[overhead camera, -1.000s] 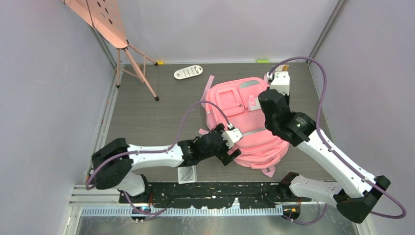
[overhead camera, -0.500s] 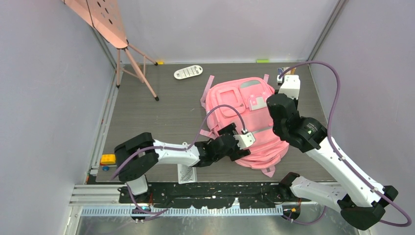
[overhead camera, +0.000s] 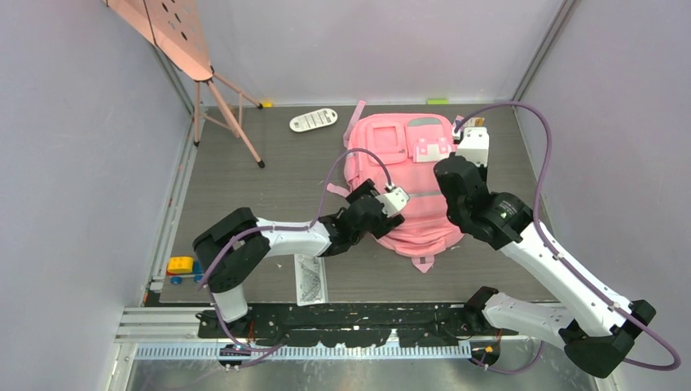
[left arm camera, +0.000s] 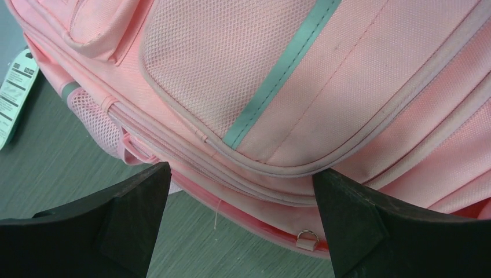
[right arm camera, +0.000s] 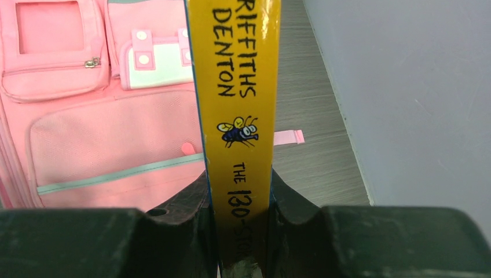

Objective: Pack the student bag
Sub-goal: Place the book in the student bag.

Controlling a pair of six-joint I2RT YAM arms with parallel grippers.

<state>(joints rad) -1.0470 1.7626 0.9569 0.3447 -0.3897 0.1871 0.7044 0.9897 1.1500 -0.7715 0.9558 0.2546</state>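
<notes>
The student bag [overhead camera: 410, 169] is lying just ahead of the wide-spread left jaws; the right jaws are gripping a yellow book [right arm camera: 237, 87] beside it.

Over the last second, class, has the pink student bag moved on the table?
Yes. The student bag has slid toward the far wall, its top now level with the white remote, and has turned squarer.

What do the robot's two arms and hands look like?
The left arm and right arm have white tube-like links with bulky black joints. A purple cable runs along each. The left hand and right hand each have two thick, matte black, wedge-shaped fingers.
</notes>
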